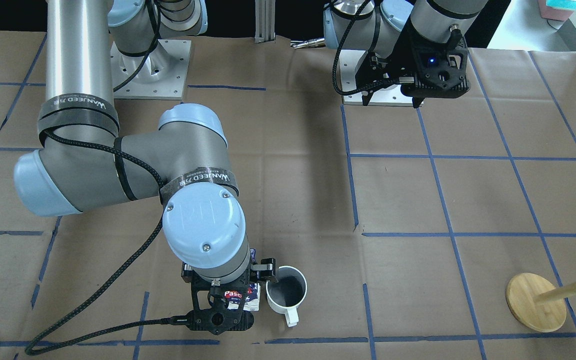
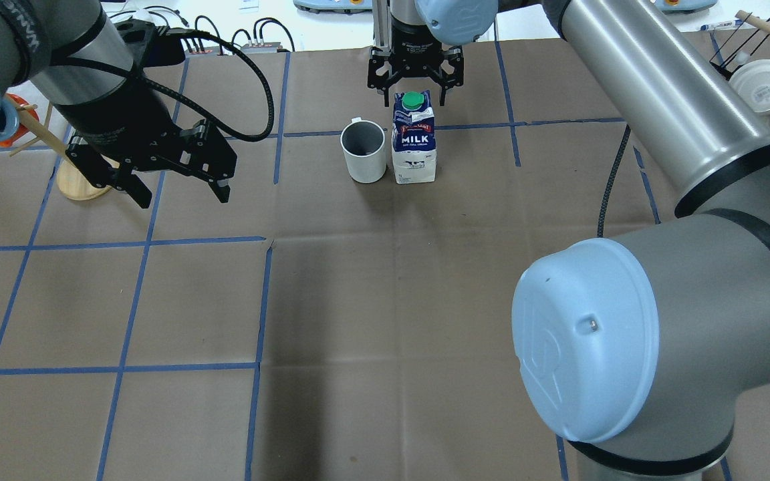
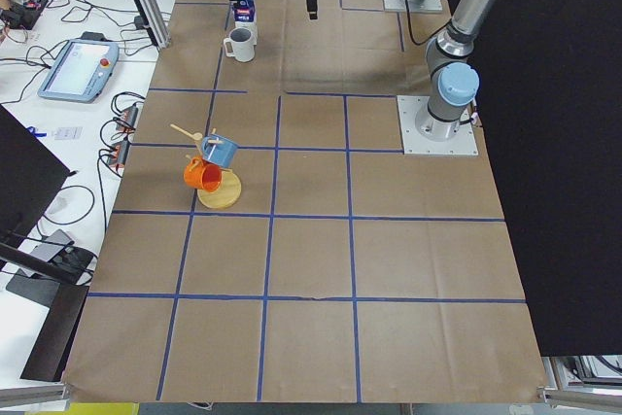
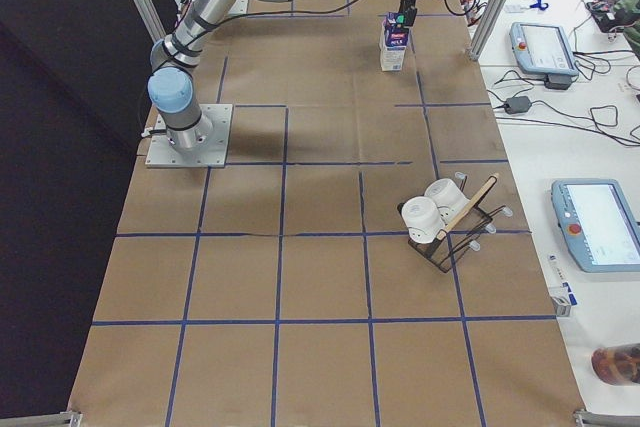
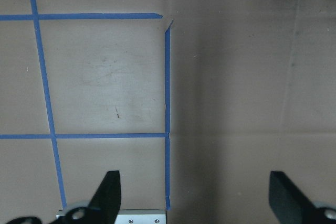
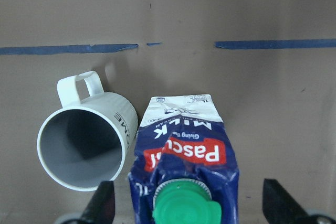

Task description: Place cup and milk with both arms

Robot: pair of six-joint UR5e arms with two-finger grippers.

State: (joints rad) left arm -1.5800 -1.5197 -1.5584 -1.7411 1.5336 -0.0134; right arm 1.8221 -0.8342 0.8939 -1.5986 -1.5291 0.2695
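Nearest is the flat brown-paper desk [image 2: 385, 300] with its blue tape grid. The left pincer [image 2: 183, 195] hovers spread and empty, well apart from the objects. Farther out, the white ceramic cup [image 2: 363, 152] stands upright just left of the dark blue and white gable-top milk carton [image 2: 414, 143]; contact unclear. The right pincer [image 2: 414, 90] is spread, straddling the green screw cap [image 6: 184, 207] from above, so it is the nearer arm. The carton's long axis is vertical, and the cup-side finger [image 6: 102, 205] likely has little room.

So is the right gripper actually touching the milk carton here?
Apart. The right wrist view shows the right gripper open astride the milk carton, with a clear gap on both sides.
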